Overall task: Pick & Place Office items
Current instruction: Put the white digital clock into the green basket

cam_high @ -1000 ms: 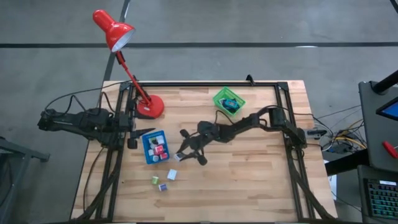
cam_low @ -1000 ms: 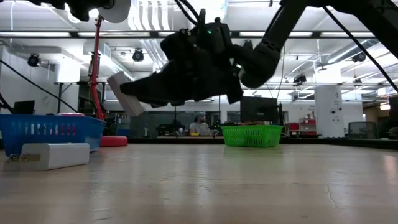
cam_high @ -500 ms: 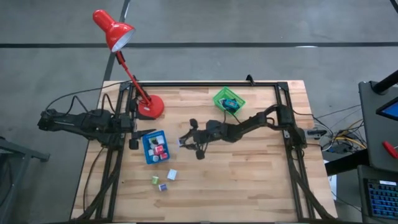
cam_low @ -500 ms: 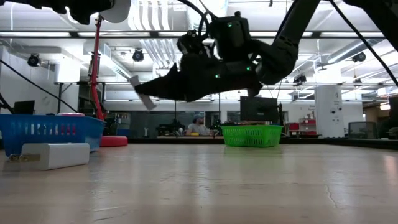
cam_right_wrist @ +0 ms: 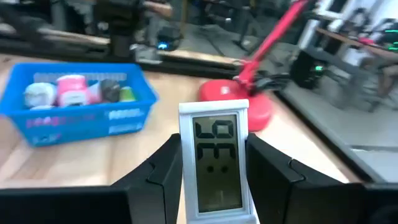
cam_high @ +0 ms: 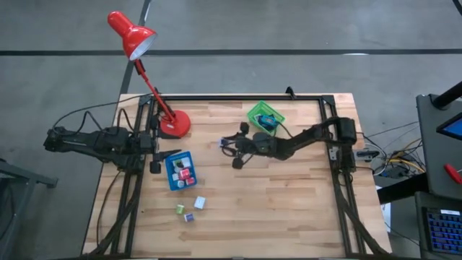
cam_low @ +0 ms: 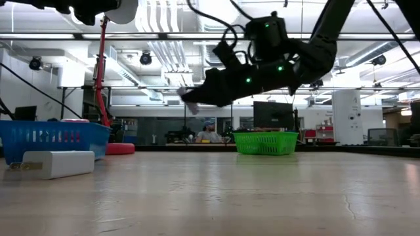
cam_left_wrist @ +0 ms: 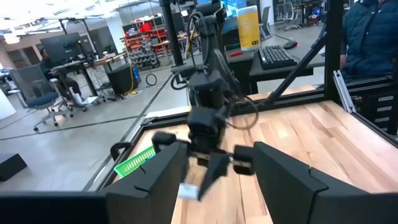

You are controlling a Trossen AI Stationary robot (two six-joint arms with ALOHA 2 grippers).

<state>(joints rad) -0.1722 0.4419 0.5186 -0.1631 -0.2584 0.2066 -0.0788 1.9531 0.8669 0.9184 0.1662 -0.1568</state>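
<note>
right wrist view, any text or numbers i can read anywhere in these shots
Segments on the small white display clamped in the right pincer: they show rotated, too uncertain to quote.
Embossed markings on the blue tray: too blurred to read.
Yellow container in the room: label unreadable.

The high view looks straight down on the whole table [cam_high: 289, 209]. The low view sits at tabletop height, facing level across it into the room. Each wrist view looks forward, close — the right one shares the blue tray [cam_right_wrist: 74, 115] with both wider views.
</note>
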